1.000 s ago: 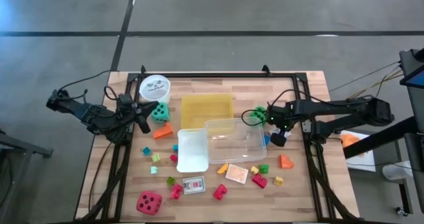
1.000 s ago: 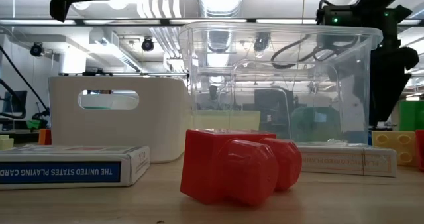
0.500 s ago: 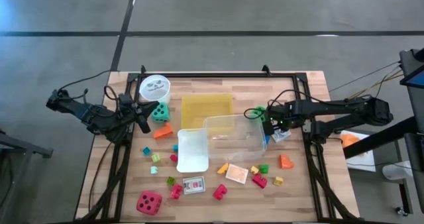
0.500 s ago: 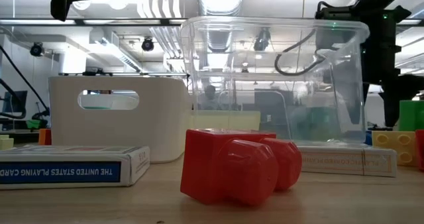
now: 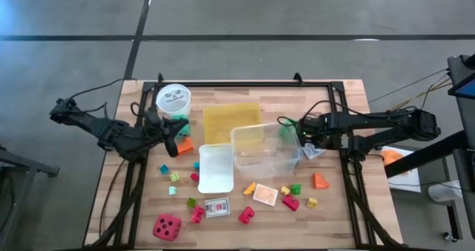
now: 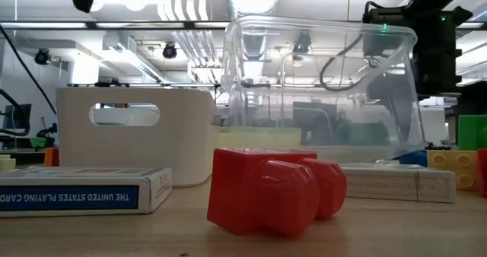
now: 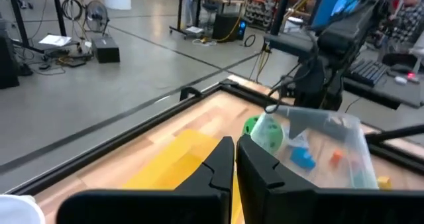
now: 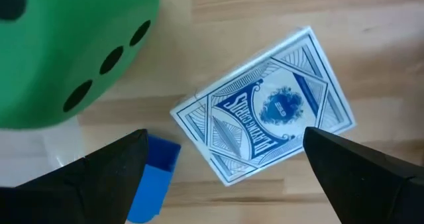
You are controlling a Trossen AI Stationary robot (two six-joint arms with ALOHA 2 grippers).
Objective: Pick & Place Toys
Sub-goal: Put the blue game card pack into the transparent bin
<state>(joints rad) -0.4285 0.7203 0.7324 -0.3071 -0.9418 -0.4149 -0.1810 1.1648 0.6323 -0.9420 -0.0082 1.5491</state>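
Wooden boards form the desk (image 5: 349, 102), and toys are scattered toward its front edge: a red die (image 5: 167, 226) near the front left corner, small blocks (image 5: 290, 201) and a card pack (image 5: 217, 207) farther along. The right gripper (image 5: 305, 141) is spread wide, empty, above a blue card pack (image 8: 265, 122) and beside a green die (image 8: 63, 55), at the clear box (image 5: 265, 151) near the desk's right edge. The left gripper (image 5: 165, 126) is pinched closed on nothing, near the left edge.
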